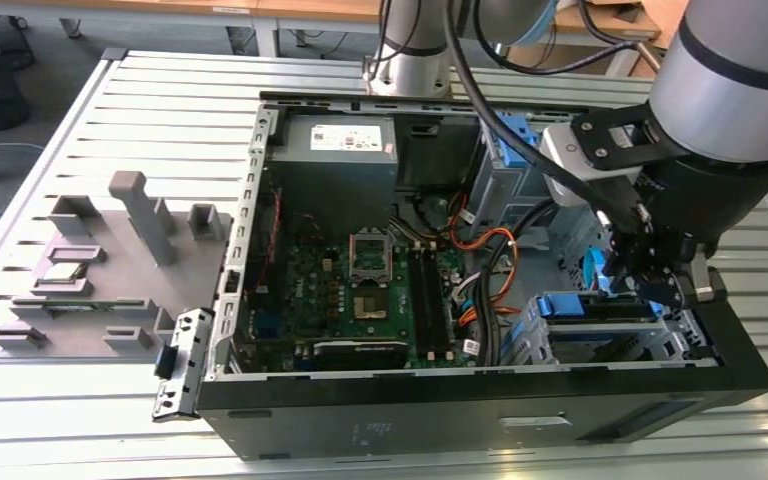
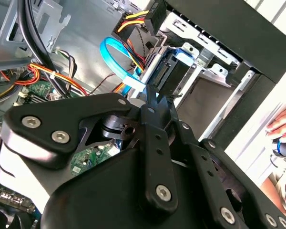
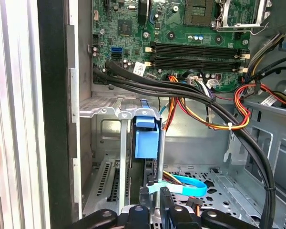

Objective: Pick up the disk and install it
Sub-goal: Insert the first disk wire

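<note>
Exterior view: an open computer case (image 1: 491,425) lies on its side on the ribbed metal desk (image 1: 157,90). My arm reaches down into its corner at the exterior view's right.
Claw: my claw (image 1: 654,288) points down just above the drive cage (image 1: 544,345). In the second wrist view the fingers (image 2: 155,140) are drawn nearly together with a small gap between the tips, and I see nothing held between them.
Disk: the disk (image 3: 147,138) stands on its edge inside the drive cage, with its blue frame facing the first wrist view. In the exterior view the disk (image 1: 591,305) is a blue block in the cage, just beside my fingertips.
Contact: I cannot tell whether my claw touches the disk.
Blue cable: a flat light-blue cable (image 3: 186,183) lies on the case floor close to my claw tips. In the second wrist view the cable (image 2: 114,59) bends in a loop.
Wires: red, yellow and orange wires (image 3: 238,102) run with thick black cables between the motherboard (image 3: 190,28) and the cage.
Power supply: a gray box (image 1: 344,140) sits in the far corner of the case.
Tray: a gray holder (image 1: 91,260) with small parts is on the desk at the exterior view's left, well apart from my claw.
Person: a hand (image 2: 282,125) is outside the case.
</note>
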{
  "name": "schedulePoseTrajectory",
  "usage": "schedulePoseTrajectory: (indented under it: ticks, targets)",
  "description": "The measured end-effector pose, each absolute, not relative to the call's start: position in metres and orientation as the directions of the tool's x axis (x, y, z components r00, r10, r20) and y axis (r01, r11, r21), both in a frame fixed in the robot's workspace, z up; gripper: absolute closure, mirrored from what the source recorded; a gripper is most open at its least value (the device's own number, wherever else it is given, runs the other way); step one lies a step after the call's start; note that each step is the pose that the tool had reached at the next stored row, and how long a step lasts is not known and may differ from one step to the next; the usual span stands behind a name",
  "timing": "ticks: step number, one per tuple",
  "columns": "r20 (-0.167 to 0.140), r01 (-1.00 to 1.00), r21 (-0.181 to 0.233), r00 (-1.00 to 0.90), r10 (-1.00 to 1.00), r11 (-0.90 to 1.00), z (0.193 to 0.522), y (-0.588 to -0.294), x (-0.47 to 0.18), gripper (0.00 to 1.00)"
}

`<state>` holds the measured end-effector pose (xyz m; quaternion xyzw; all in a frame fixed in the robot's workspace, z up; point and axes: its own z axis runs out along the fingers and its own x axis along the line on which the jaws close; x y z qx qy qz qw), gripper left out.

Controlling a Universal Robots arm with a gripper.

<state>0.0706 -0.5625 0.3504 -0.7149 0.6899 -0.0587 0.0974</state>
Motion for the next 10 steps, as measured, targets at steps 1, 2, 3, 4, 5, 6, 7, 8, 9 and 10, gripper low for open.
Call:
schedulePoseTrajectory:
  ticks: [1,2,3,4,5,6,7,8,9,10]
  targets:
    - [-0.051,-0.975,-0.219,0.041,-0.998,-0.029,0.3504,-0.5625,0.0707,0.76]
    - [-0.051,-0.977,-0.210,0.041,-0.998,-0.029,0.3504,-0.5625,0.0707,0.76]
    - [-0.052,-0.981,-0.193,0.040,-0.998,-0.029,0.3502,-0.5625,0.0709,0.76]
    - [-0.052,-0.984,-0.175,0.039,-0.998,-0.029,0.3500,-0.5625,0.0713,0.76]
    - [-0.053,-0.987,-0.157,0.038,-0.998,-0.029,0.3499,-0.5626,0.0716,0.76]
    - [-0.054,-0.990,-0.139,0.037,-0.998,-0.029,0.3498,-0.5626,0.0721,0.76]
    - [-0.054,-0.992,-0.121,0.036,-0.998,-0.029,0.3497,-0.5625,0.0726,0.76]
    - [-0.055,-0.994,-0.103,0.035,-0.998,-0.029,0.3496,-0.5625,0.0729,0.76]
    - [-0.056,-0.996,-0.086,0.034,-0.998,-0.029,0.3495,-0.5626,0.0733,0.76]
    - [-0.056,-0.996,-0.082,0.034,-0.998,-0.029,0.3495,-0.5625,0.0733,0.76]
